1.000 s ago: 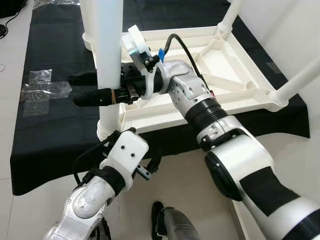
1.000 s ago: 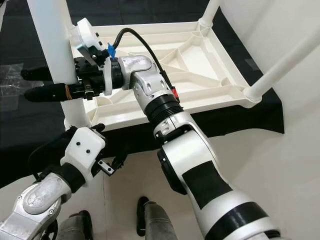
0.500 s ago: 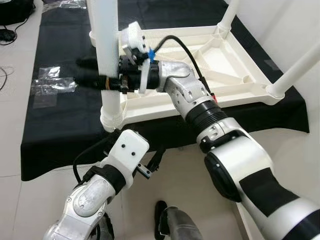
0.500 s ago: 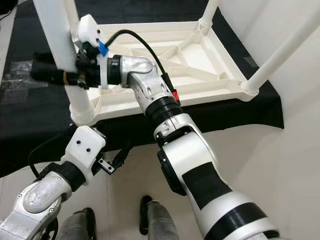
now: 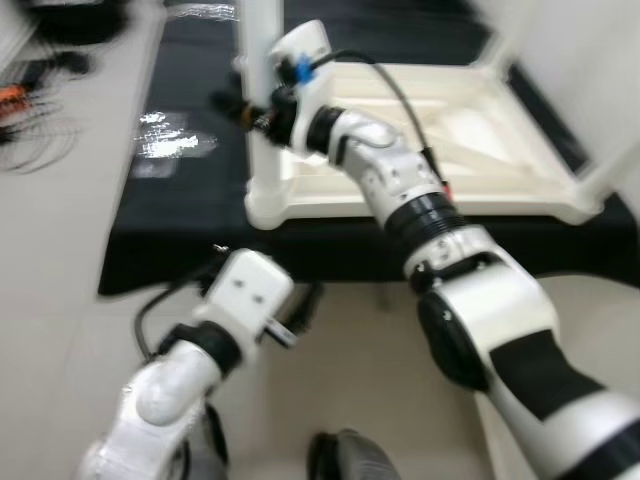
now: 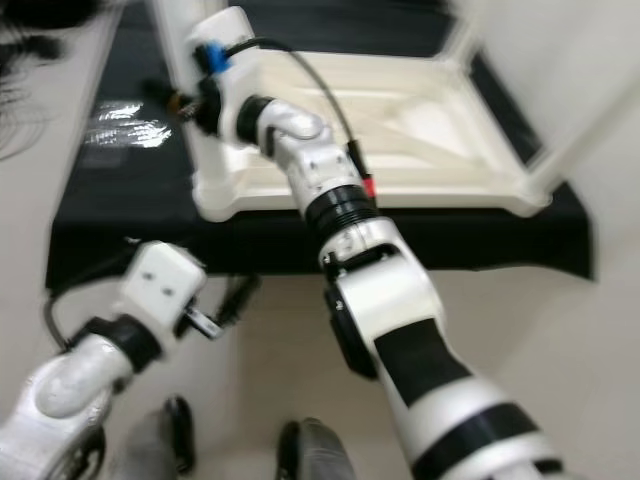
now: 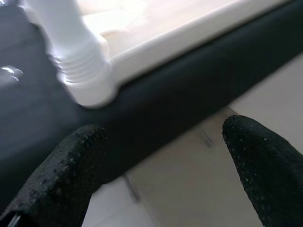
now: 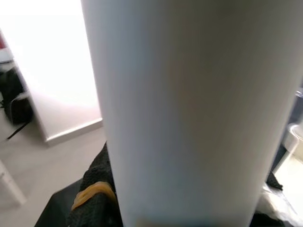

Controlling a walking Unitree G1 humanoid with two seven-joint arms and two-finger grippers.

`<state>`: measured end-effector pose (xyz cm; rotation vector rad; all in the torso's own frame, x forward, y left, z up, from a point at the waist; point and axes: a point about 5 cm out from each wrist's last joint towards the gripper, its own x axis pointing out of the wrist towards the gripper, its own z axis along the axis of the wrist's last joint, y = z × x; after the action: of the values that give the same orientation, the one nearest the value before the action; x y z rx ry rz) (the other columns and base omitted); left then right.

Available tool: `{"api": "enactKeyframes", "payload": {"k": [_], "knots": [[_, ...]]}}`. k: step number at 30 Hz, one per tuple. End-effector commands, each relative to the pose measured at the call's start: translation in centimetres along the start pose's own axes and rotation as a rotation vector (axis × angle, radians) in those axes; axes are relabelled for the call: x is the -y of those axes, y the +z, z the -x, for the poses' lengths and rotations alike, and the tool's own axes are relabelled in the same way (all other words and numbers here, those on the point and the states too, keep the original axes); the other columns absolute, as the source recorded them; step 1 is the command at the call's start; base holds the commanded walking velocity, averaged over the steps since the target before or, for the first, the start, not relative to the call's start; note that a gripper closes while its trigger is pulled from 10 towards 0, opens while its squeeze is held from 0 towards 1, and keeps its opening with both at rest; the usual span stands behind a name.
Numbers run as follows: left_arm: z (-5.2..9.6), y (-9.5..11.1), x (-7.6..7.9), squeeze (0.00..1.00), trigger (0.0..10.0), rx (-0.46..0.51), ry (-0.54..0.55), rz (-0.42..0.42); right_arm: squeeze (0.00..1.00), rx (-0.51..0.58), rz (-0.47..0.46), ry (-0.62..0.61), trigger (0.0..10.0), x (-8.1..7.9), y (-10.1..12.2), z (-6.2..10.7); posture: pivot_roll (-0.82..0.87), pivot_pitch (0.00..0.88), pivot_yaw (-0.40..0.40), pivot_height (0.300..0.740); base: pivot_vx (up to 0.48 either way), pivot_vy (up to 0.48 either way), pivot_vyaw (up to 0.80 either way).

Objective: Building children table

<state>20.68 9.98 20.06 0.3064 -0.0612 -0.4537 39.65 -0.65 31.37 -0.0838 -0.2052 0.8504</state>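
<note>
Head views blurred; table leg cropped.

Both head views are motion-blurred; the white leg is cut off at the top edge, the right end effector's fingertips showing past its left side.

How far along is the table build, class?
Not done yet: the upside-down white tabletop lies on the black cloth with a leg standing in its near corner socket. In hand: the right tool is closed around that leg. The left tool hangs open below the cloth's edge. Left, probably: finish screwing in the leg, release it and turn the table upright.
</note>
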Motion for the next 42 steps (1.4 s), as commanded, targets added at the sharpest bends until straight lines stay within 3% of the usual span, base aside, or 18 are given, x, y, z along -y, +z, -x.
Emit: {"api": "enactKeyframes", "payload": {"k": [1,5,7,8,14,18,20,22,24,25,27,33,36,38,40,42], "knots": [[-0.1,0.1,0.1,0.0,10.0,0.004,-0.013,-0.004,0.0,-0.184,-0.118,-0.063,0.0,0.0,-5.4,0.9,0.07,0.304,-0.169,0.74,0.0,0.0,0.0],[-0.1,0.1,0.1,0.0,10.0,0.007,-0.014,-0.006,0.0,-0.154,-0.142,-0.277,0.0,1.4,-5.4,1.4,0.07,0.304,-0.169,0.74,0.0,0.0,0.0],[-0.1,0.1,0.1,0.0,10.0,0.007,-0.014,-0.006,0.0,-0.154,-0.142,-0.277,0.0,1.4,-5.4,1.4,0.07,0.304,-0.169,0.74,0.0,0.0,0.0],[-0.2,0.1,0.0,0.0,10.0,0.008,-0.014,-0.008,0.0,-0.145,-0.154,-0.351,0.0,1.7,-5.6,1.6,0.07,0.304,-0.169,0.74,0.0,0.0,0.0],[-0.2,0.0,0.0,0.0,10.0,0.008,-0.013,-0.01,0.0,-0.129,-0.166,-0.51,0.0,2.1,-5.7,1.9,0.07,0.297,-0.164,0.74,0.0,0.0,0.0],[-0.2,0.0,-0.1,0.0,10.0,0.008,-0.011,-0.012,0.0,-0.107,-0.146,-0.616,0.0,2.4,-5.5,2.0,0.07,0.29,-0.162,0.74,0.0,0.0,0.0],[-0.3,-0.1,-0.1,0.0,10.0,0.006,-0.004,-0.014,0.0,-0.074,-0.122,-0.738,0.0,2.8,-5.2,2.4,0.07,0.274,-0.16,0.74,0.0,0.0,0.0],[-0.3,-0.1,-0.1,0.0,10.0,0.006,-0.004,-0.014,0.0,-0.074,-0.122,-0.738,0.0,2.8,-5.2,2.4,0.07,0.274,-0.16,0.74,0.0,0.0,0.0],[-0.5,-0.3,-0.3,0.0,10.0,-0.001,0.007,-0.023,0.0,-0.031,-0.081,-0.865,0.0,3.0,-5.0,3.0,0.07,0.263,-0.16,0.74,0.0,0.0,0.0],[-0.5,-0.3,-0.3,0.0,10.0,-0.001,0.007,-0.023,0.0,-0.031,-0.081,-0.865,0.0,3.0,-5.0,3.0,0.07,0.263,-0.16,0.74,0.0,0.0,0.0],[-0.8,-0.6,-0.5,0.0,10.0,-0.013,0.025,-0.038,0.0,0.014,-0.02,-0.977,0.0,2.3,-4.9,3.3,0.07,0.246,-0.159,0.74,0.0,0.0,0.0],[-1.1,-1.0,-0.8,0.0,10.0,-0.021,0.04,-0.045,0.0,0.002,-0.023,-0.943,0.0,0.5,-5.7,2.7,0.08,0.22,-0.16,0.74,0.0,0.0,0.0],[-1.2,-1.2,-1.2,0.0,10.0,-0.026,0.067,-0.058,0.0,0.097,-0.06,-0.901,0.0,0.5,-4.1,2.3,0.08,0.203,-0.161,0.74,0.0,0.0,0.0],[-1.2,-1.2,-1.2,0.0,10.0,-0.026,0.067,-0.058,0.0,0.097,-0.06,-0.901,0.0,0.5,-4.1,2.3,0.08,0.203,-0.161,0.74,0.0,0.0,0.0],[-1.6,-1.2,-1.8,0.0,10.0,-0.022,0.092,-0.06,0.0,0.307,-0.134,-0.819,0.0,1.4,-0.3,2.2,0.08,0.188,-0.156,0.74,0.0,0.0,0.0],[-1.7,-1.1,-2.0,0.0,10.0,-0.016,0.097,-0.059,0.0,0.377,-0.151,-0.781,0.0,1.8,1.1,2.3,0.08,0.188,-0.156,0.74,0.0,0.0,0.0]]}}
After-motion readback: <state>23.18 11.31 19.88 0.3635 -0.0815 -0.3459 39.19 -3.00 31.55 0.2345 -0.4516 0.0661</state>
